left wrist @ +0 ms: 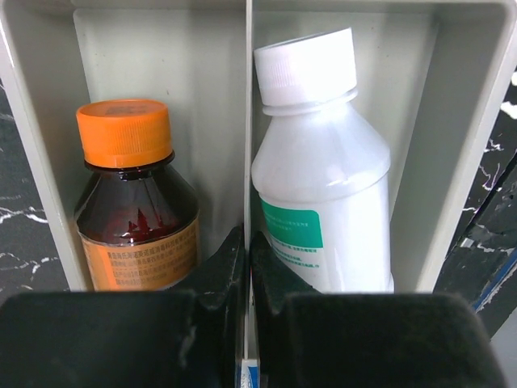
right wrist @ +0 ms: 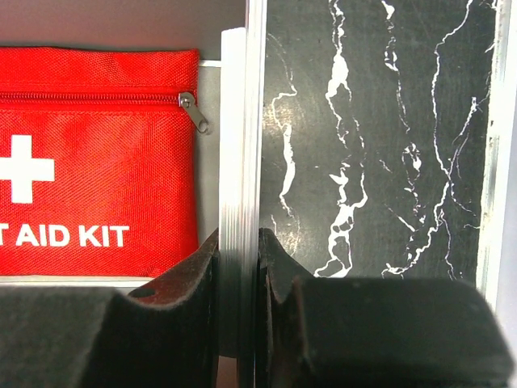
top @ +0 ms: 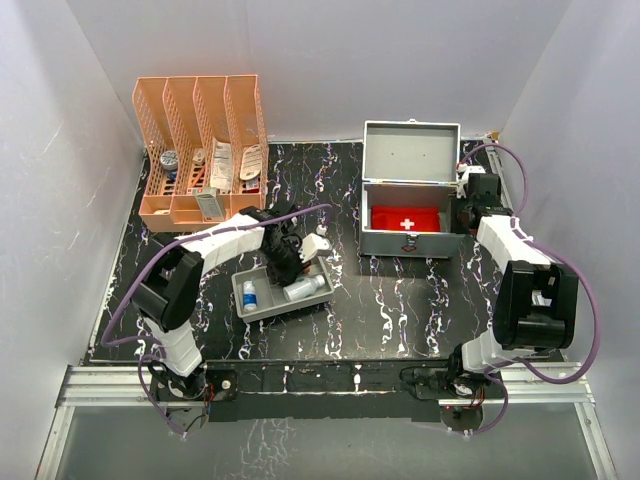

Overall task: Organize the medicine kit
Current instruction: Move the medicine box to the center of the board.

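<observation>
**While both grippers pinch thin walls, the tray's load is what could slip**

Because the left gripper [left wrist: 246,242] is closed on the narrow divider [left wrist: 246,121] of the grey tray [top: 290,311], everything in the tray hangs on one thin strip held between the pads. An orange-capped brown bottle [left wrist: 137,218] lies in the compartment behind the divider and a white plastic bottle [left wrist: 323,194] in the one in front. Both are loose, and nothing holds them in place.

Should the tray be lifted or swung toward the metal first-aid box [top: 410,245], it would likely pivot about that pinch. The heavier side would then dip, and the round bottles could roll to one end or over the rim. A fast move would make this worse, and the smooth divider may also slide out of the pads. From the overhead view I cannot tell whether the tray rests on the marbled table [top: 400,300] or is just above it.

The right gripper [right wrist: 238,242] is clamped on the box's right side wall [right wrist: 238,121], apparently moving it. A red first-aid pouch [right wrist: 97,162] lies inside, just beside that wall. If the tray comes in, it could strike the open lid [top: 410,150] or the right arm, and a pull on the wall could drag the box askew. Whether the tray fits over the pouch is unclear.
</observation>
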